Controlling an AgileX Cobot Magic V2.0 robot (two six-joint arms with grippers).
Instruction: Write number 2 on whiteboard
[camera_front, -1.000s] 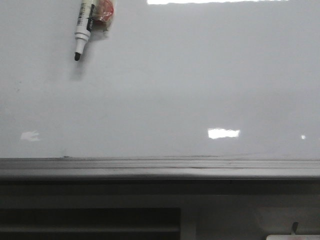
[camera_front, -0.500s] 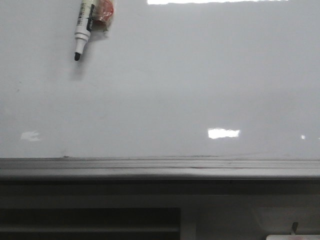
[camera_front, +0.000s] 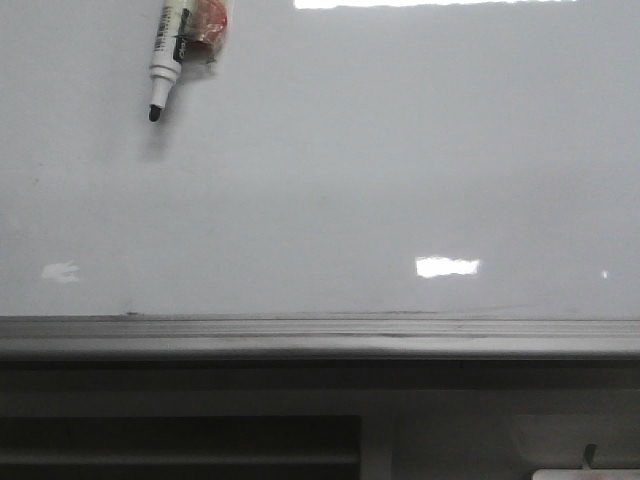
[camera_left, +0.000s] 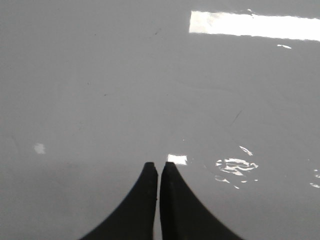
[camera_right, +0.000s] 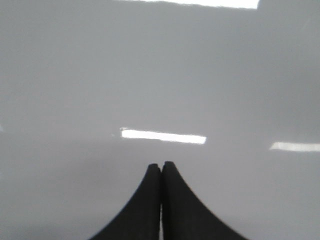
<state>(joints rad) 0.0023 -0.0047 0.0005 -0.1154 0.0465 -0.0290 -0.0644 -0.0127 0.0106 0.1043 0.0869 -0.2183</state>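
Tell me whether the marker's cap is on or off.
Off. The marker hangs at the top of the whiteboard with its black tip bare, pointing down.

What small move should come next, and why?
Probably send the left tool toward the marker at the upper left of the whiteboard and open it. The board carries no number 2 yet, and both the left and the right tool are shut on nothing.

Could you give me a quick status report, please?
Left gripper and right gripper shut, empty. Whiteboard blank, no 2 yet. Uncapped marker hangs at its upper left.
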